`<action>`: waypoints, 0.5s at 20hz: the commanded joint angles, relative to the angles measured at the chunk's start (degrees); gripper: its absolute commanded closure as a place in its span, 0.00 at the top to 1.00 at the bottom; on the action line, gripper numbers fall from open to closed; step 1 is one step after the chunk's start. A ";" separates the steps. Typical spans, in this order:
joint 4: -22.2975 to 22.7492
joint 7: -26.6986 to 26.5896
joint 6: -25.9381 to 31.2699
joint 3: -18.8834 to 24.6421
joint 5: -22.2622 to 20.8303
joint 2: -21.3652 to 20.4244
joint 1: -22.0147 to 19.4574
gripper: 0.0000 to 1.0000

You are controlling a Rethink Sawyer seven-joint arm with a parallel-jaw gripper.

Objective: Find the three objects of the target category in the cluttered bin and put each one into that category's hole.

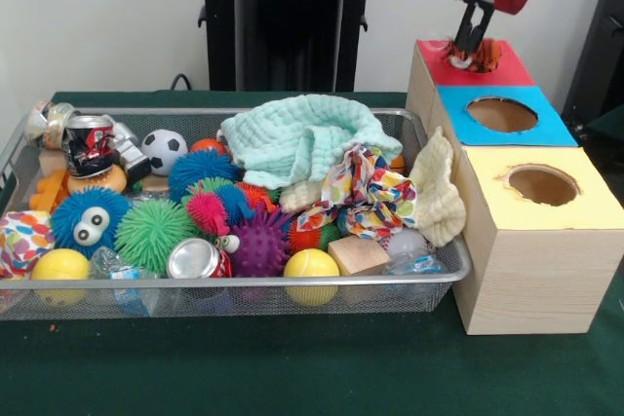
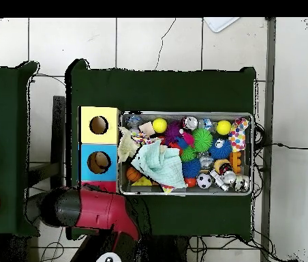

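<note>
While the claw (image 1: pixel 472 46) hangs over the red-topped box (image 1: pixel 507 70), its dark fingers reach down to the hole (image 1: pixel 475 57), where an orange, striped toy (image 1: pixel 485 57) sits right at the tips. The fingers pinch it. In the overhead view the red arm (image 2: pixel 92 208) covers that box. The wire basket (image 1: pixel 438 278) rests on the green counter (image 1: pixel 292 367) just beside the boxes, crowded with spiky balls, cloths and cans. The blue box (image 1: pixel 502 115) and yellow box (image 1: pixel 542 185) stand nearer the camera.
</note>
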 commanded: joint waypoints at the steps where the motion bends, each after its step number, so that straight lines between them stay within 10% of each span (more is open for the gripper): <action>1: 1.20 9.30 -11.75 5.51 0.14 10.85 -5.44 0.00; 10: 0.75 9.82 -16.60 8.12 0.91 15.18 -7.38 0.00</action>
